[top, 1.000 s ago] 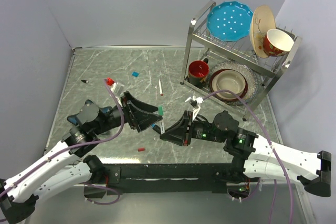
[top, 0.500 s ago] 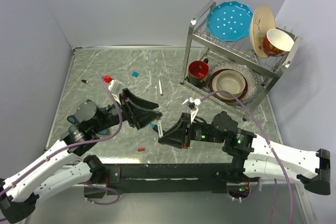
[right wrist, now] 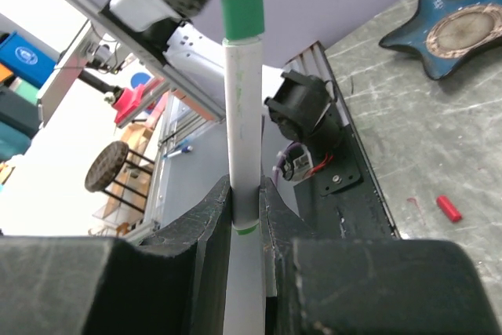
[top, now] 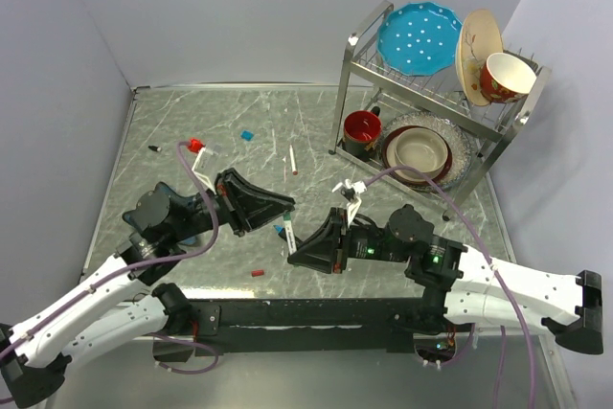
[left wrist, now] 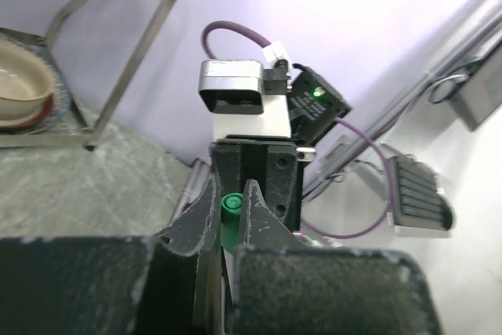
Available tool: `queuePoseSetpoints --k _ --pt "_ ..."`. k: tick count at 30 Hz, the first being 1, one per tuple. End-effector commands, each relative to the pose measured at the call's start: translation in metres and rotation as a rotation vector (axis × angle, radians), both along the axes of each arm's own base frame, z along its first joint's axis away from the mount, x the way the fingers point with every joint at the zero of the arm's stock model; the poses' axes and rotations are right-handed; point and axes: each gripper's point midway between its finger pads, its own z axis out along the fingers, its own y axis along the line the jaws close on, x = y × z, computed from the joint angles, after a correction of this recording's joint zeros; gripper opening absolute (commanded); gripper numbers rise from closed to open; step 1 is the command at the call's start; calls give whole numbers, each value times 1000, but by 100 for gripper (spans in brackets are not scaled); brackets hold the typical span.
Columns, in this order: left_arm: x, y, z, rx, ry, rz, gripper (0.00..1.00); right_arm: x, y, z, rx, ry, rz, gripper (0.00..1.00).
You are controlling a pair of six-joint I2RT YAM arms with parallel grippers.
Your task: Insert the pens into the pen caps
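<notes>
Mid-air: left gripper [left wrist: 231, 196] clamped on green cap [left wrist: 231, 208]. The right gripper [right wrist: 245, 187] is pinched round the white pen [right wrist: 241, 107], low on the barrel, top end meeting the cap. Both look light, stiff and smooth, likely to slip. Best held squarely on the barrel and pushed gently.

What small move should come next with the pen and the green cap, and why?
Probably ease the two hands together along the pen's line. The left hand is shut on the green cap, the right hand is shut on the white pen, and the cap sits in line on the pen's end; full seating cannot be told.
</notes>
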Motion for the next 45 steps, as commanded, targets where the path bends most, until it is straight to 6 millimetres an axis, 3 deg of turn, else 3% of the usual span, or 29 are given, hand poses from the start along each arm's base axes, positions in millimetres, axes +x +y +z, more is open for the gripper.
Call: queuePoseSetpoints --k 1,4,6,14,18,25,29,33,37,41,45 --pt "-29 2 -13 -46 33 -155 1 11 -9 62 199 -78 -85 0" --pt "-31 5 -25 -46 72 -151 1 21 -17 89 272 -125 -156 0" --pt "-35 8 -22 -69 82 -166 1 22 -23 107 327 -160 -176 0" --pt "-34 8 -37 -49 149 -160 1 46 -35 139 350 -273 -335 0" --pt "-34 8 -36 -95 159 -175 1 54 -29 148 346 -272 -353 0" --pt "-30 1 -48 -66 175 -175 1 64 -8 142 318 -249 -341 0" --pt "-30 -2 -66 27 135 -167 1 76 -21 150 363 -252 -383 0" --pt "-32 -4 -69 80 115 -182 1 86 -31 167 422 -264 -381 0" --pt "-32 -11 -81 102 170 -218 1 96 -28 170 391 -289 -398 0" --pt "-30 -15 -99 135 206 -232 1 99 -31 176 414 -306 -391 0" --pt "-34 -22 -104 135 206 -296 1 103 -41 187 444 -331 -393 0"
